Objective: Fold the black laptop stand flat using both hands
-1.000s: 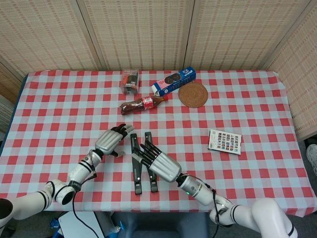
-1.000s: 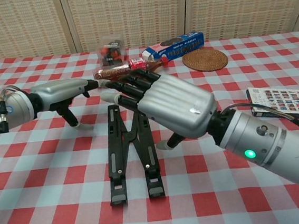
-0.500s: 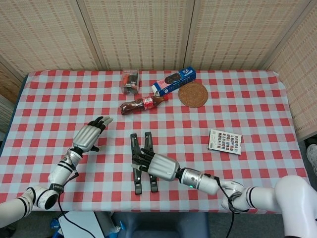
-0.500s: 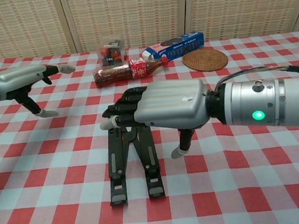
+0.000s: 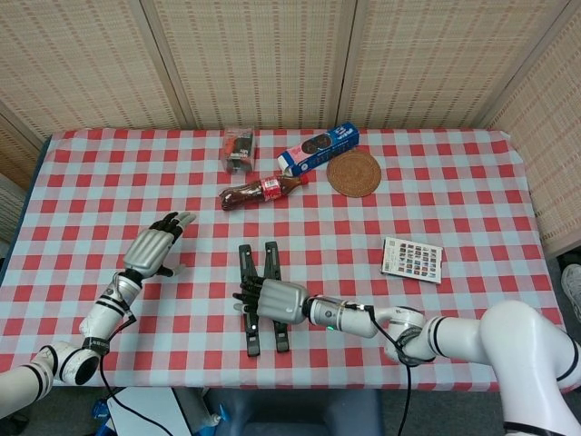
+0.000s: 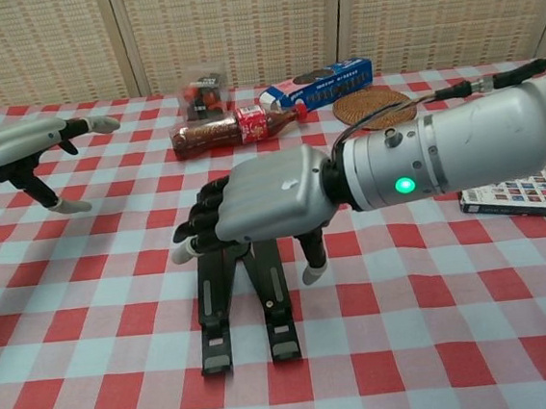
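Observation:
The black laptop stand (image 5: 245, 263) lies on the checked cloth near the front edge, its two bars (image 6: 213, 317) spread in a narrow V. My right hand (image 5: 272, 300) hangs over the middle of it, palm down. Its open fingers reach past the left bar and its thumb points down to the right of the right bar (image 6: 279, 305). In the chest view the right hand (image 6: 263, 201) seems to straddle both bars without clearly clamping them. My left hand (image 5: 152, 250) hovers well to the left of the stand, fingers apart and holding nothing; the left hand (image 6: 21, 147) shows at the chest view's left edge.
Behind the stand lie a cola bottle (image 5: 263, 191), a blue biscuit box (image 5: 318, 148), a round wicker coaster (image 5: 354, 173) and a small clear box (image 5: 238, 148). A colour-swatch card (image 5: 412, 259) lies to the right. The table's front edge runs close below the stand.
My left hand drew back from the stand to the left. My right hand turned palm down and sank over the stand, its fingers still open.

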Action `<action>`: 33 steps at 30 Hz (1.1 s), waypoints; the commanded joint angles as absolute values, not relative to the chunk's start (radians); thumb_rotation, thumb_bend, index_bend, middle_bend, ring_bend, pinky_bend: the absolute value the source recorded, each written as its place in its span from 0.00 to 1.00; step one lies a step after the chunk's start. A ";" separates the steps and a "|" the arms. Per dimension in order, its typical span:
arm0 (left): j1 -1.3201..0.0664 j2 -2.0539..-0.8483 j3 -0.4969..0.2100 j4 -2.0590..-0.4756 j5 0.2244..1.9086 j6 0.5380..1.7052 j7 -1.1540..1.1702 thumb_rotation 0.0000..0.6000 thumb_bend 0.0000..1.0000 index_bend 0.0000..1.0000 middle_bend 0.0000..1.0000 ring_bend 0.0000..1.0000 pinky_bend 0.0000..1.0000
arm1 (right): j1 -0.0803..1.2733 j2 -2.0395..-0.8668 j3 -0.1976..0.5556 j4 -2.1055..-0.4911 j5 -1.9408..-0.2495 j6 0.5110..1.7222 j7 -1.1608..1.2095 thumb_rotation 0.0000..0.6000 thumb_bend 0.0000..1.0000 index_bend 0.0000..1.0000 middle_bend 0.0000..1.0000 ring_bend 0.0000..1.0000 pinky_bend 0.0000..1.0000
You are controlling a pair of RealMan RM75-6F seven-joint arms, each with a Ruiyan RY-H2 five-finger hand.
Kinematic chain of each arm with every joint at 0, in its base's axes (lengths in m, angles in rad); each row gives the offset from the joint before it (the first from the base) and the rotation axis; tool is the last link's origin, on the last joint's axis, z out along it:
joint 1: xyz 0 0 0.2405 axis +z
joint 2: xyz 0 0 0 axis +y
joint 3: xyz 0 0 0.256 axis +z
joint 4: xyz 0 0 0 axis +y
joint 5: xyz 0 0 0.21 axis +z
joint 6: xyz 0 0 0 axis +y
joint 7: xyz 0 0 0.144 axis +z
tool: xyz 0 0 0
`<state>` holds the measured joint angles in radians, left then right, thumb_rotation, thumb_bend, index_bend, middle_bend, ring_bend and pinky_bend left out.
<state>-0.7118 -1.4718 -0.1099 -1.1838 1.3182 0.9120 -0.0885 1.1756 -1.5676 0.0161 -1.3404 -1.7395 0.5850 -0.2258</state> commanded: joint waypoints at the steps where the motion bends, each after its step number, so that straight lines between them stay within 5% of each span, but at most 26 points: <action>1: -0.709 -1.474 -0.109 -1.176 1.321 0.911 -0.096 1.00 0.23 0.00 0.00 0.00 0.18 | 1.196 -1.587 0.005 -1.319 -1.748 0.567 -0.223 1.00 0.00 0.00 0.00 0.00 0.00; 18: -0.692 -1.483 -0.103 -1.133 1.337 0.908 -0.140 1.00 0.23 0.00 0.00 0.00 0.18 | 1.263 -1.654 -0.022 -1.229 -1.741 0.529 -0.165 1.00 0.03 0.00 0.04 0.00 0.00; 33: -0.687 -1.493 -0.104 -1.109 1.348 0.907 -0.165 1.00 0.23 0.00 0.00 0.00 0.18 | 1.307 -1.670 -0.028 -1.213 -1.711 0.485 -0.149 1.00 0.17 0.05 0.09 0.00 0.00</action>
<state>-0.6870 -1.4930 -0.1043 -1.1091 1.3477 0.9066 -0.1647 1.3068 -1.6696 -0.0275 -1.2133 -1.7110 0.4845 -0.1484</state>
